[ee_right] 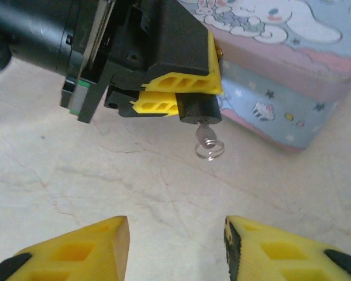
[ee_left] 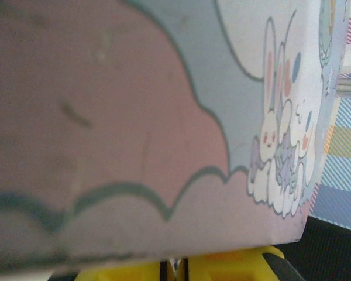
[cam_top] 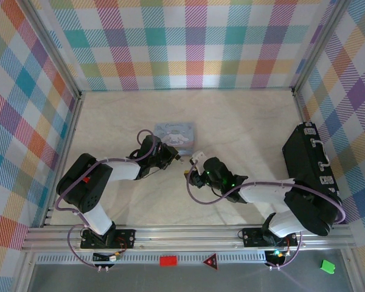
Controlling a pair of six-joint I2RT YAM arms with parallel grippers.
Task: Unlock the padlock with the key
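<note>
Left gripper [ee_right: 175, 93]: fingers clamped tight on the padlock, one yellow pad above it and one below; it sits just beside the tin in the top view [cam_top: 172, 157].
Padlock [ee_right: 199, 109]: small dark body pinched at the tips of the left gripper and held clear of the counter. The shackle is hidden between the pads.
Key [ee_right: 205, 132]: short silver stub sticking out of the padlock's lower face, with a thin wire ring [ee_right: 209, 151] hanging from it. Nothing grips it.
Right gripper [ee_right: 175, 246]: jaws spread apart, bare counter between the two yellow fingertips, nothing held. It faces the padlock and key from a short way off; in the top view [cam_top: 190, 173] it is near the left gripper, tips apart.
Tin [ee_right: 281, 88]: pastel blue and pink with a cartoon rabbit print, resting on the counter right behind the padlock. Whether they touch, I cannot tell. Its printed face is very close to the left wrist camera [ee_left: 164, 117].
Counter [ee_right: 105, 175]: pale, marbled surface.
Black case [cam_top: 310, 161]: far right of the counter, well apart from the grippers.
</note>
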